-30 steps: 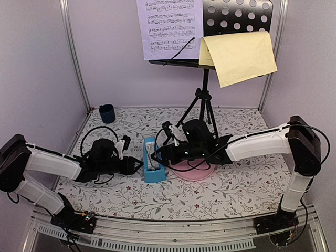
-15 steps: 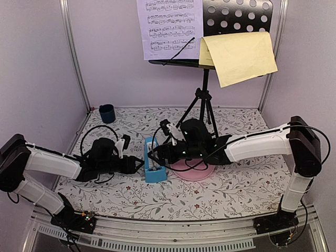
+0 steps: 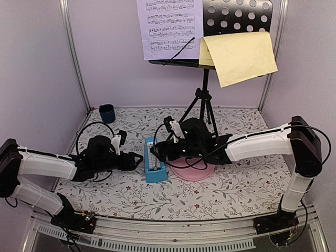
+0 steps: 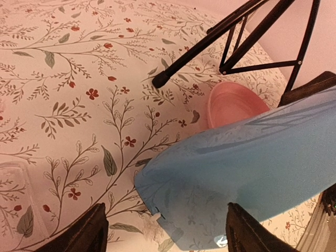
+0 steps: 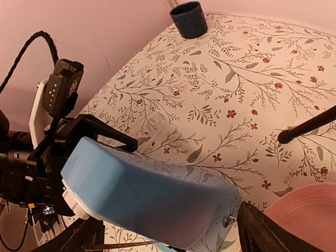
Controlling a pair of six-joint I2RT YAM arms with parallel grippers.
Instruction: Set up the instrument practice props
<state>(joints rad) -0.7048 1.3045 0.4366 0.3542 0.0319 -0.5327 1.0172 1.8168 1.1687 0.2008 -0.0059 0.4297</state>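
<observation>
The small blue metronome [image 3: 154, 167] stands upright on the floral table, between my two grippers. My left gripper [image 3: 137, 160] is at its left side, jaws open; in the left wrist view the metronome [image 4: 247, 157] sits between the fingers [image 4: 84, 233] with a clear gap on the left. My right gripper [image 3: 158, 151] hovers at its upper end, open and straddling the metronome [image 5: 147, 194]. The black music stand [image 3: 205, 100] is at the back. The lilac sheet [image 3: 169, 29] and the yellow sheet [image 3: 239, 55] rest on its ledge.
A pink plate [image 3: 195, 172] lies just right of the metronome, under the right wrist. A dark blue cup [image 3: 107, 113] sits at the back left corner. The stand's tripod legs [image 4: 210, 47] spread behind the plate. Frame posts rise at both back corners.
My left gripper has opened wider and risen slightly. The right gripper opened a little and stayed over the metronome.
</observation>
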